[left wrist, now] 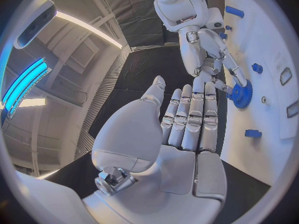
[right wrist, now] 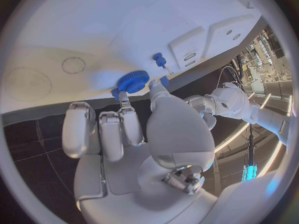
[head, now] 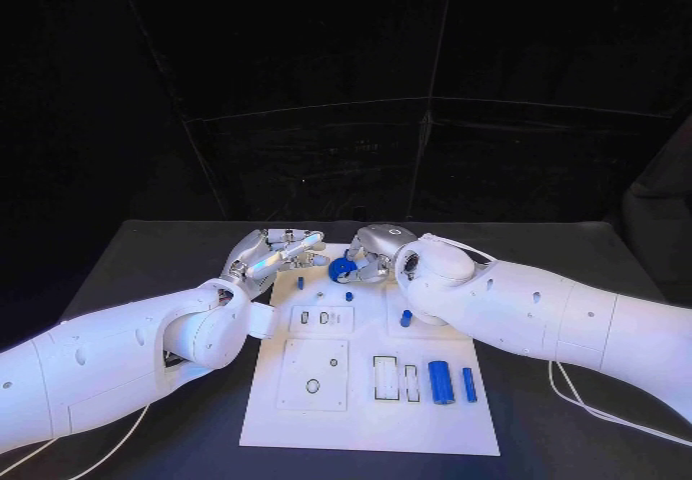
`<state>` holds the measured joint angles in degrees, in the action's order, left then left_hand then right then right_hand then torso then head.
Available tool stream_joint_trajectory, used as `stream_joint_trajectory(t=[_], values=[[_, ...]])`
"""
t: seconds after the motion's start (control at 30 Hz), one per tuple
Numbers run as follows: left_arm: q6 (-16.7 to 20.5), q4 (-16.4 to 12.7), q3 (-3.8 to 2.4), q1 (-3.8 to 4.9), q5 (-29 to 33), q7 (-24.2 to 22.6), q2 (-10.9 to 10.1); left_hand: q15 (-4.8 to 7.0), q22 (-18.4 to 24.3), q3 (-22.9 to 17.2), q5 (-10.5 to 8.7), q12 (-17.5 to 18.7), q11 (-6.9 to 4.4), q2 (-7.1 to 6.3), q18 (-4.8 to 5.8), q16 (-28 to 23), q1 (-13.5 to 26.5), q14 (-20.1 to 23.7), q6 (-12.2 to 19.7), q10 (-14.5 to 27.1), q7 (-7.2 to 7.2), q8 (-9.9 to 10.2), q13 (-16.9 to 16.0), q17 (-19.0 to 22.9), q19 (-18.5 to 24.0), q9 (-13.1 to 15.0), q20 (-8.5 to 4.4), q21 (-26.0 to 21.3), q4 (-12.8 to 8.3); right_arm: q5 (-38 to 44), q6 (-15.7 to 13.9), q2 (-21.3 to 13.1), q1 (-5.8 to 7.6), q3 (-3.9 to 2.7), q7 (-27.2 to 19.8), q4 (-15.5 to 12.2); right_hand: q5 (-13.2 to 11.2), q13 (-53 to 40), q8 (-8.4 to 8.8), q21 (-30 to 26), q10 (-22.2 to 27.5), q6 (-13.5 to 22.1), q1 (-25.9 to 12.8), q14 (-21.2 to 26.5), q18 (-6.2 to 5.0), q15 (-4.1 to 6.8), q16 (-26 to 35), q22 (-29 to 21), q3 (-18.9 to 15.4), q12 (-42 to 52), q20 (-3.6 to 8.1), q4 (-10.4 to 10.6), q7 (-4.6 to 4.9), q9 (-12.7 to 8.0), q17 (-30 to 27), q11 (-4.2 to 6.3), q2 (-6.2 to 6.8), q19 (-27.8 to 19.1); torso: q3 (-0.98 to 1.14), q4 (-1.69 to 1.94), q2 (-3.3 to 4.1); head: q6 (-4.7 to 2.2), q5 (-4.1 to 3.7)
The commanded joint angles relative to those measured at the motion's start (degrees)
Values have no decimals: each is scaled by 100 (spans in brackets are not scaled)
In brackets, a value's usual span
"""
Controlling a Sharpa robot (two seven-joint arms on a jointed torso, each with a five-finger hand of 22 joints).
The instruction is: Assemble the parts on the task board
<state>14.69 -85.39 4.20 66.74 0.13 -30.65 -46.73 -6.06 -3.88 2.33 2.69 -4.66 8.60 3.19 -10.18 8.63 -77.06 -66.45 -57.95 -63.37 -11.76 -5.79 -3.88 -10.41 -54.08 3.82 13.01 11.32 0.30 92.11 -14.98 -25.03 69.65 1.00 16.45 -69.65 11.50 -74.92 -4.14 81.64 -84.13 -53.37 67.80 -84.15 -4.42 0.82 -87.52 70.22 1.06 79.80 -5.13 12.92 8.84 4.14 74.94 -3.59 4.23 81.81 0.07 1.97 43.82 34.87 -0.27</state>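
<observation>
The white task board (head: 368, 420) lies in the middle of the table. At its far end my right hand (head: 382, 255) pinches a blue gear (head: 342, 268) between thumb and a finger. The right wrist view shows the gear (right wrist: 134, 80) against the board's surface (right wrist: 93, 30), with a small blue peg (right wrist: 161, 60) close by. My left hand (head: 274, 250) hovers at the board's far left corner, holding nothing. In the left wrist view its fingers (left wrist: 190, 117) lie straight and flat, and beyond them are the gear (left wrist: 241, 94) and my right hand (left wrist: 212, 55).
Small blue parts sit on the board: one (head: 300, 283) near my left hand, a peg (head: 349, 296), another (head: 405, 318) under my right forearm, and two blue cylinders (head: 440, 382) at the near right. Rectangular recesses (head: 387, 378) and a square plate (head: 315, 375) mark the board.
</observation>
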Motion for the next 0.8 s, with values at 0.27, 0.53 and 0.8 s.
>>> stream_joint_trajectory(t=[0.27,0.53,0.8], values=[[-38,4,-6,10,-4,-26,-1,-29,9,1,11,29,29,50,-40,-29,11,-2,0,-27,-31,6,8,-7,-22,-8,6,-31,-28,-104,-385,-121,15,-2,-118,-147,49,-641,-32,53,-103,-118,244,-449,69,2,2,49,-96,23,-7,-61,-28,-2,829,8,-168,39,-2,-6,-2,13,8],[-34,6,-5,9,-4,-23,-20,-33,10,8,11,41,35,50,-40,-42,21,1,6,-20,-38,17,9,-9,-19,-8,10,-41,-34,-299,-1165,-507,14,0,-417,-506,29,-611,6,49,-82,-69,320,-439,67,-5,21,39,-199,-19,-8,-96,-13,-17,785,-4,-125,33,-5,-31,-10,2,2],[-29,-1,-5,9,-4,-26,-57,-34,10,8,11,43,36,51,-40,-45,19,1,7,-19,-38,19,9,-9,-19,-8,10,-43,-38,-1015,-1042,-1373,29,-2,-675,-1054,-44,-595,-26,43,-72,-184,790,-431,66,18,40,36,-249,-50,8,-391,-43,-6,752,26,-116,27,-4,-97,-32,-32,-45]])
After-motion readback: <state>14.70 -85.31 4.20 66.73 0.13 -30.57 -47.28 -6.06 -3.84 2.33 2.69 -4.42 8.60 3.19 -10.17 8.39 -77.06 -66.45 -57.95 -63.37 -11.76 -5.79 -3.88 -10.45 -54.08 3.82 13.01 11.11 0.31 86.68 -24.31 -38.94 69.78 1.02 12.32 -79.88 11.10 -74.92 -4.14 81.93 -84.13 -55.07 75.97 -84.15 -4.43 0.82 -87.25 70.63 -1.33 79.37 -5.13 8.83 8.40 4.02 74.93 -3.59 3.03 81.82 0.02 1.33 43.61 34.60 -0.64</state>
